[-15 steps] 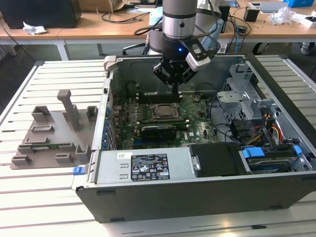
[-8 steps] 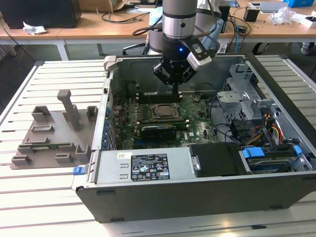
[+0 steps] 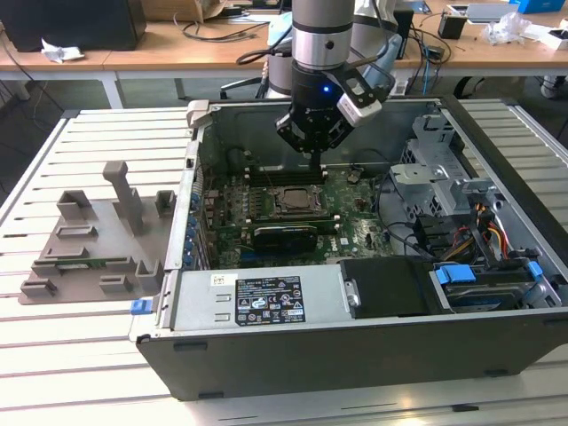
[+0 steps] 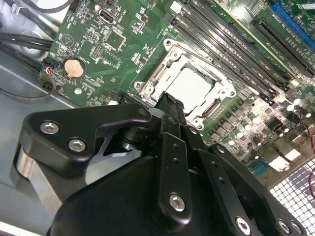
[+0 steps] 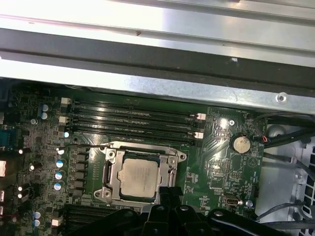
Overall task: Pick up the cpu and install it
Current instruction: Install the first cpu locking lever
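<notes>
Robotics lab or electronics workshop. Open grey metal computer tower case (image 3: 266,306) lies on a white slatted metal workbench (image 3: 89,346), green motherboard (image 3: 355,232) exposed. Grey plastic fixture tray with upright blocks (image 3: 93,244) beside it. Wooden desks behind (image 3: 160,40) (cables, clutter).

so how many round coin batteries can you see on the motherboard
1. The coin battery sits on the green motherboard beside the memory slots' end, apart from the cpu in its socket. In the second wrist view it shows near the board's edge. Others may be hidden.
</notes>
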Robot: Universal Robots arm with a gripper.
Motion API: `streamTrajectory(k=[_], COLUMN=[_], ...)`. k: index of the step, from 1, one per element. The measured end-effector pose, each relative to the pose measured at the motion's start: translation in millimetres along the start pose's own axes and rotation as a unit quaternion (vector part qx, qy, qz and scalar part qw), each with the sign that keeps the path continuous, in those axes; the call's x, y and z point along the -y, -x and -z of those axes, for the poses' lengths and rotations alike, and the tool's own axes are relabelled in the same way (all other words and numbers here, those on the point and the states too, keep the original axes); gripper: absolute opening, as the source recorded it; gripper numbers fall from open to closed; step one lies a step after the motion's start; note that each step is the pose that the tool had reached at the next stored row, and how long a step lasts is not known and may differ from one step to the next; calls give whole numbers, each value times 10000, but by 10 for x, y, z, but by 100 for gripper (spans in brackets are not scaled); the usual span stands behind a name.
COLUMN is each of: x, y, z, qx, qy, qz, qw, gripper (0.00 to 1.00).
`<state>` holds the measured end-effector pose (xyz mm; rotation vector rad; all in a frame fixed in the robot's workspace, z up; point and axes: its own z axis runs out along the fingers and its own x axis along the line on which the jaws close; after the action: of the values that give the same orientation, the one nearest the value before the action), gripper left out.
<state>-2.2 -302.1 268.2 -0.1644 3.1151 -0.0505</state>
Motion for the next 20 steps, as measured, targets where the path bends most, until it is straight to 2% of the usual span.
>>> streamTrajectory(k=[3,18,20], x=[-7,-164,-184], y=[-57,-678,-804], z=[1,14,13], qx=[0,0,1], qy=[0,0,0], qz=[1,-1,0], qw=[10000,10000,10000], gripper=[11,11,11])
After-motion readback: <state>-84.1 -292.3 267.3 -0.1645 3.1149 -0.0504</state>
